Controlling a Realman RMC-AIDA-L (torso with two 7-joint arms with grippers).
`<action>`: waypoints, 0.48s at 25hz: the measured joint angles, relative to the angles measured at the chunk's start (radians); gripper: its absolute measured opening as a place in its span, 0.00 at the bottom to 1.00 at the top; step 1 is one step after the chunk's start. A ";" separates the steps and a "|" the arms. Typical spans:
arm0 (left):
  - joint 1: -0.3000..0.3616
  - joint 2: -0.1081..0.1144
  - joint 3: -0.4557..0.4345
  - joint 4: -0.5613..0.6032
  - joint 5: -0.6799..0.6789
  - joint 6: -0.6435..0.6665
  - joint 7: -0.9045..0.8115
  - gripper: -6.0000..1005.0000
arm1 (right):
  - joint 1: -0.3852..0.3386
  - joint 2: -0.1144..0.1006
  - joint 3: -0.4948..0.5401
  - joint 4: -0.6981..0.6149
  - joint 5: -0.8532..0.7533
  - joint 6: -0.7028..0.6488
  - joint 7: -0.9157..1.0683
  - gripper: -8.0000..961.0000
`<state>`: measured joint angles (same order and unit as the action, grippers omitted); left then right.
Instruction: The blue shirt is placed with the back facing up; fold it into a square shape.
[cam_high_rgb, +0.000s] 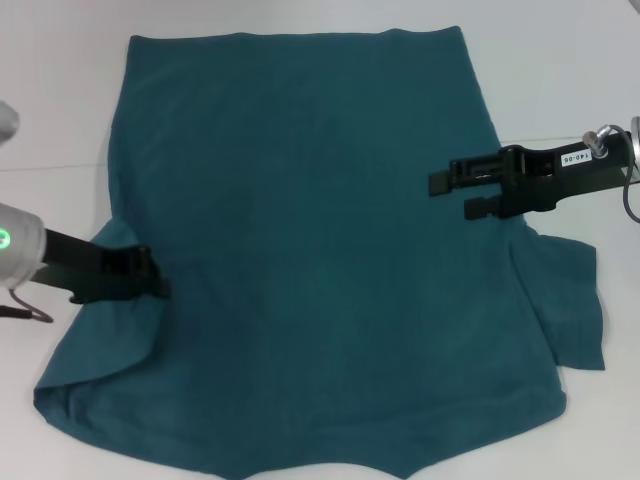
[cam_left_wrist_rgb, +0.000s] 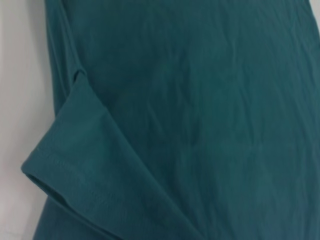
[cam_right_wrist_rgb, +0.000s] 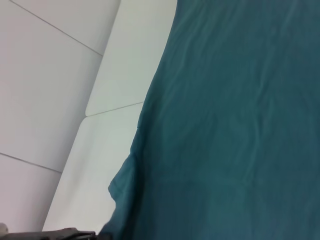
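Note:
The blue shirt (cam_high_rgb: 310, 250) lies spread on the white table, plain back up, hem at the far side and collar end near me. Its left sleeve (cam_high_rgb: 110, 330) is turned in toward the body; the left wrist view shows that sleeve's stitched hem (cam_left_wrist_rgb: 60, 185) lying on the shirt. The right sleeve (cam_high_rgb: 570, 300) lies flat, sticking out. My left gripper (cam_high_rgb: 148, 277) sits at the shirt's left edge over the left sleeve. My right gripper (cam_high_rgb: 462, 194) is open and empty, hovering over the shirt's right side edge. The right wrist view shows the shirt's side edge (cam_right_wrist_rgb: 145, 125).
The white table (cam_high_rgb: 60, 120) shows around the shirt on the left, right and far sides. A seam line in the table (cam_right_wrist_rgb: 112, 109) runs out from the shirt's right edge. The shirt's near edge reaches the bottom of the head view.

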<state>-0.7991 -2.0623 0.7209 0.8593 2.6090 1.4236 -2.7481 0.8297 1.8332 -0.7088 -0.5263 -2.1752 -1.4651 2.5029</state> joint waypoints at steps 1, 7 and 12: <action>-0.001 -0.001 0.007 -0.007 0.000 -0.009 0.000 0.02 | 0.000 0.000 0.000 0.000 0.000 0.000 0.000 0.98; -0.013 -0.003 0.014 -0.034 -0.024 -0.006 0.051 0.03 | -0.001 0.000 0.003 0.000 -0.002 0.001 0.001 0.98; -0.016 -0.008 0.035 -0.019 -0.054 0.007 0.115 0.09 | -0.001 0.000 0.005 0.000 -0.003 0.002 0.000 0.98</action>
<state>-0.8156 -2.0708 0.7563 0.8405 2.5554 1.4310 -2.6335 0.8283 1.8331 -0.7036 -0.5261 -2.1781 -1.4632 2.5029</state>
